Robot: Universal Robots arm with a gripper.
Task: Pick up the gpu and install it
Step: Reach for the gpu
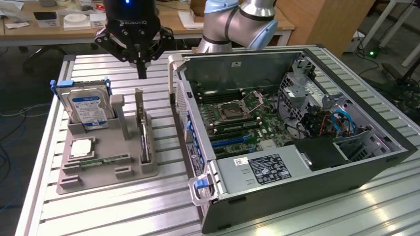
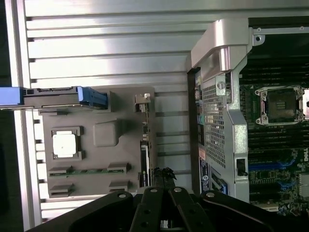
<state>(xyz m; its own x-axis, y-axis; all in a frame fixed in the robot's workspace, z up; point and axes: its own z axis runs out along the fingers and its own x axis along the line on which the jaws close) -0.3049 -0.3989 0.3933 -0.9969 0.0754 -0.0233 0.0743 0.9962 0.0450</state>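
The gpu (image 1: 143,133) stands on its long edge in a slot of the grey holder (image 1: 108,169) on the slatted table, its metal bracket end toward the back. My gripper (image 1: 141,73) hangs above and just beside the card's middle, clear of it, with its fingers pressed together and nothing between them. In the wrist view the gpu (image 2: 143,145) shows edge-on as a thin dark strip, and the gripper (image 2: 164,174) points down just beside it. The open computer case (image 1: 357,162) lies to the exterior view's right of the holder, with the motherboard (image 1: 239,118) exposed.
A blue-labelled hard drive (image 1: 88,109) stands upright in the holder's back left corner. A square processor (image 1: 81,147) lies flat in front of it, and a narrow green memory stick (image 1: 105,161) stands on its long edge. Desks with clutter stand behind the table.
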